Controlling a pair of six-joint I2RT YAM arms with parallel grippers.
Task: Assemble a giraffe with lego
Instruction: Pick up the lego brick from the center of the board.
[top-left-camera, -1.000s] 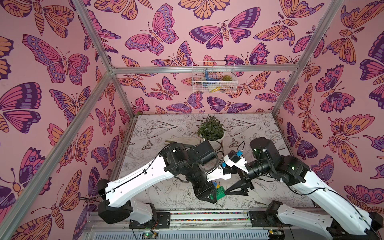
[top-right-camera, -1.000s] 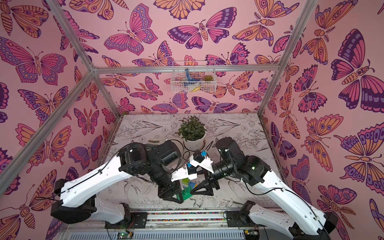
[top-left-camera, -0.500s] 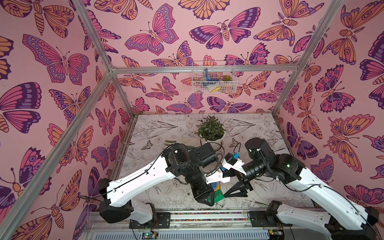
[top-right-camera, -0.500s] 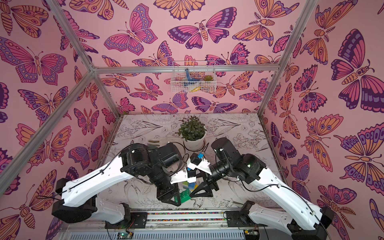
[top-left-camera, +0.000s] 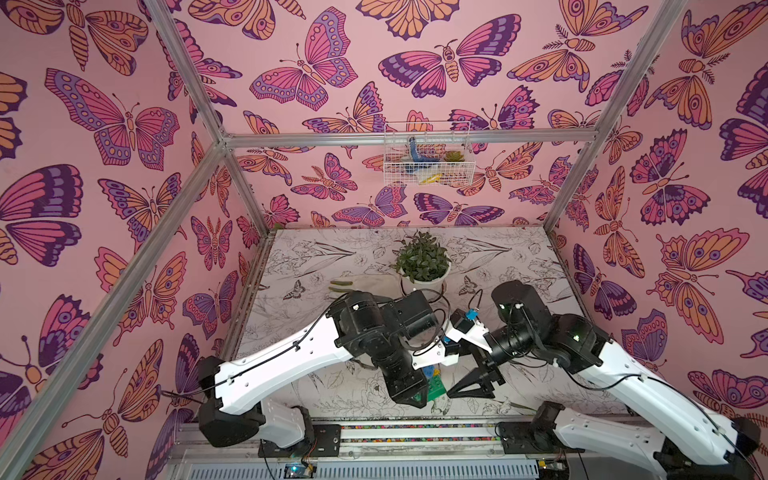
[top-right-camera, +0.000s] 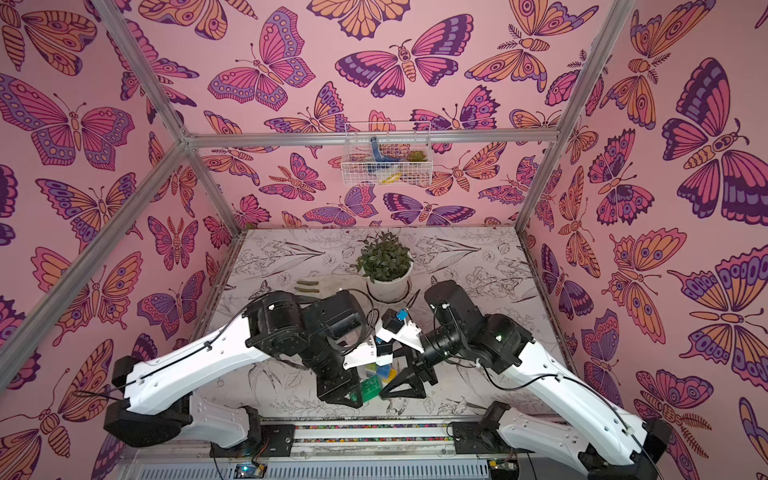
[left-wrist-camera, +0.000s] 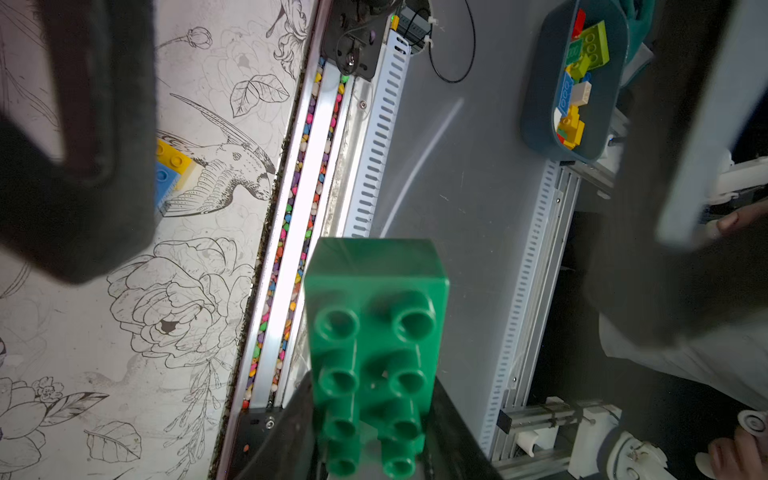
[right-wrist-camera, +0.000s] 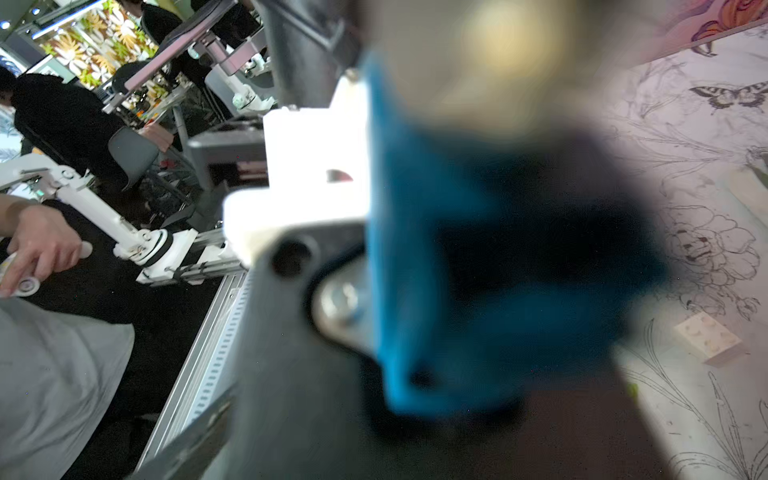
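L jaws clamp the dark green brick (left-wrist-camera: 376, 316); R jaws wide. I'd keep it lvl, line studs w/ yellow-blue stack (left-wrist-camera: 173, 158), press straight down.

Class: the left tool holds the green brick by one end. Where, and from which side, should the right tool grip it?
Probably at the free end of the green brick, across its two smooth long sides, the right tool coming from opposite the left tool. Studs cover one face and the left tool hides the other end.
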